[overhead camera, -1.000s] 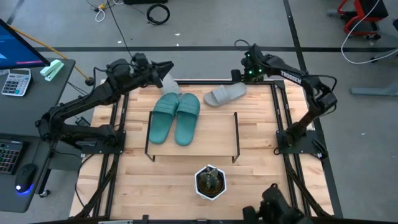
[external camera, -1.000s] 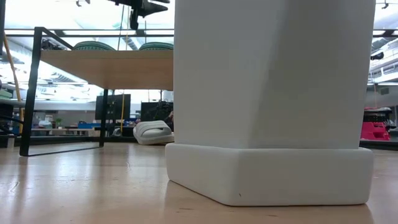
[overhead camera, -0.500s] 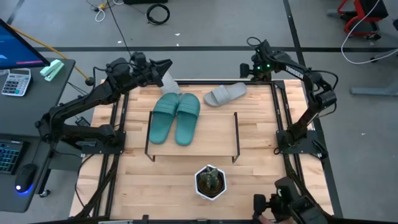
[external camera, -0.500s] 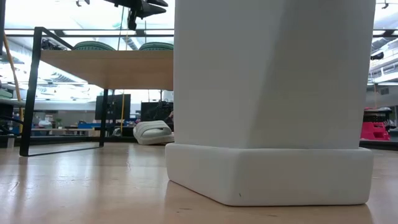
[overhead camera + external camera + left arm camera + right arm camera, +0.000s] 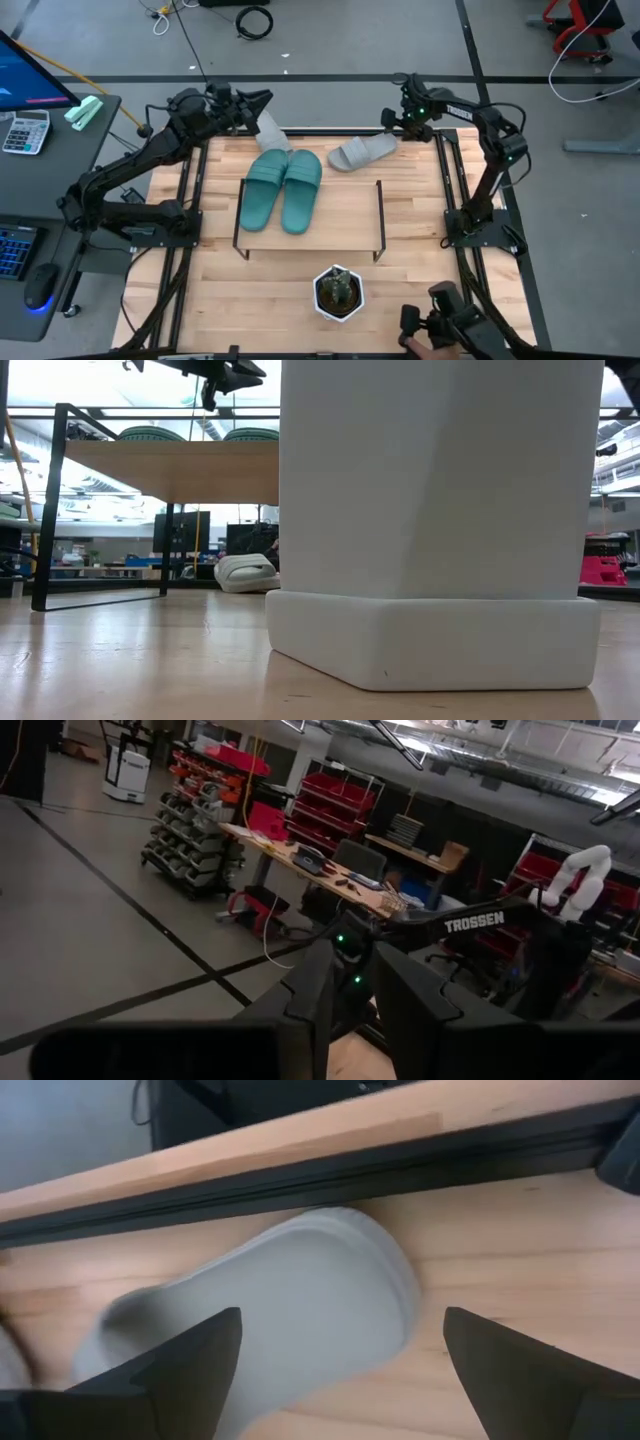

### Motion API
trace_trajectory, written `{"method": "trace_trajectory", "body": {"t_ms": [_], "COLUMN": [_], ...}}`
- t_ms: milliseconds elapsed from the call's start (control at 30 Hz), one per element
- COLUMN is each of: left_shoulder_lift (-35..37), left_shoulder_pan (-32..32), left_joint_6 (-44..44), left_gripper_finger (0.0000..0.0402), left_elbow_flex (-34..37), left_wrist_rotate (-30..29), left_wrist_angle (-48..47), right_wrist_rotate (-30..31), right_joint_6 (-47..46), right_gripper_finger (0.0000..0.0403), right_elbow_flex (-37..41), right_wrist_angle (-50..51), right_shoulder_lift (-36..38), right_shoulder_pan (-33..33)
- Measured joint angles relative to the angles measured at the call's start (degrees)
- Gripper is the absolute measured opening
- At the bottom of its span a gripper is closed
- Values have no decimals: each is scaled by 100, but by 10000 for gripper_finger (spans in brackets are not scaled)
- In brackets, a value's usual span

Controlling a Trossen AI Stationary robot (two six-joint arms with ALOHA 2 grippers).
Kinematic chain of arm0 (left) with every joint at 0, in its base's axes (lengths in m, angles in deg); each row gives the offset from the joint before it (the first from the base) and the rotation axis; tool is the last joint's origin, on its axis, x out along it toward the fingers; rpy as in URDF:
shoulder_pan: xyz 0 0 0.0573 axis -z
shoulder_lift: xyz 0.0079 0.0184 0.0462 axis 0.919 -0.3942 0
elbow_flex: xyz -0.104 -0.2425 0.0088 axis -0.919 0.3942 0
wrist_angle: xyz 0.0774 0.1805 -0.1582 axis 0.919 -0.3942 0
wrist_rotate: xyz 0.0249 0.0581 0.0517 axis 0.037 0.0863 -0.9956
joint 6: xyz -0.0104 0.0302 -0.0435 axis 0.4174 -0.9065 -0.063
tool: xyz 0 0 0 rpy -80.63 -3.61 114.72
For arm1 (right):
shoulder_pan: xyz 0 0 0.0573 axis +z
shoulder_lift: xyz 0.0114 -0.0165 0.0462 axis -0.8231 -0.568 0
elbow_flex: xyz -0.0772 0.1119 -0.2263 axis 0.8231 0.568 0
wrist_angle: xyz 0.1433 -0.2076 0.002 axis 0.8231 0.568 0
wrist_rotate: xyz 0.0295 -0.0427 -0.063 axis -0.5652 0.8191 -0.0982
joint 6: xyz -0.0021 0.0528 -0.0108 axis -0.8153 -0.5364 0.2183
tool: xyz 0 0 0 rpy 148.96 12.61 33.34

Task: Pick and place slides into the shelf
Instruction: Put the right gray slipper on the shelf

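While the white planter (image 5: 337, 291) with its small plant stands nearest the front edge of the table (image 5: 400, 290), filling most of the low view, the work lies farther back. Behind the planter sits the shelf (image 5: 345, 215), its light board carrying the teal pair of slides (image 5: 284, 187) side by side on its left half; the right half of the board is bare. Beyond the shelf, at the table's far edge, one grey slide (image 5: 362, 152) lies flat on the wood, just beside the black frame rail. The right claw (image 5: 393, 117) hovers right over that slide's far end, fingers spread wide, and its wrist view shows the slide's rounded end between the two dark fingers, not yet touched. At the far left corner the left claw (image 5: 255, 103) is raised and empty, with the second grey slide (image 5: 270, 129) resting below it, behind the teal pair; its wrist view looks out into the room.

The step in hand appears to be bringing the grey pair to the shelf. For the right arm, the next move calls for dropping the spread fingers around the slide's edge or strap and closing firmly, since soft foam may flex. The left arm would need to pick up the second grey slide and carry it over to the bare half of the board.
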State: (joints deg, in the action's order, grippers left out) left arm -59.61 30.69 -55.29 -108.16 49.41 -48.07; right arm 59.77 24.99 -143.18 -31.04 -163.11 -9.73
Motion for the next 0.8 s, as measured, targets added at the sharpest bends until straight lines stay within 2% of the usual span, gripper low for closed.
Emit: {"method": "trace_trajectory", "body": {"t_ms": [367, 800], "left_shoulder_lift": [0, 0], "left_shoulder_pan": [-175, -172], "left_joint_6": [7, 51], "left_gripper_finger": [79, 77], "left_elbow_flex": [0, 0], "left_wrist_rotate": [125, 128], "left_wrist_angle": [1, 3], "right_wrist_rotate": [115, 134], "right_joint_6": [-104, -42], "right_gripper_finger": [352, 321], "right_elbow_flex": [0, -2], "right_wrist_angle": [2, -372], "right_shoulder_lift": [-465, -770], "right_shoulder_pan": [14, 397]}}
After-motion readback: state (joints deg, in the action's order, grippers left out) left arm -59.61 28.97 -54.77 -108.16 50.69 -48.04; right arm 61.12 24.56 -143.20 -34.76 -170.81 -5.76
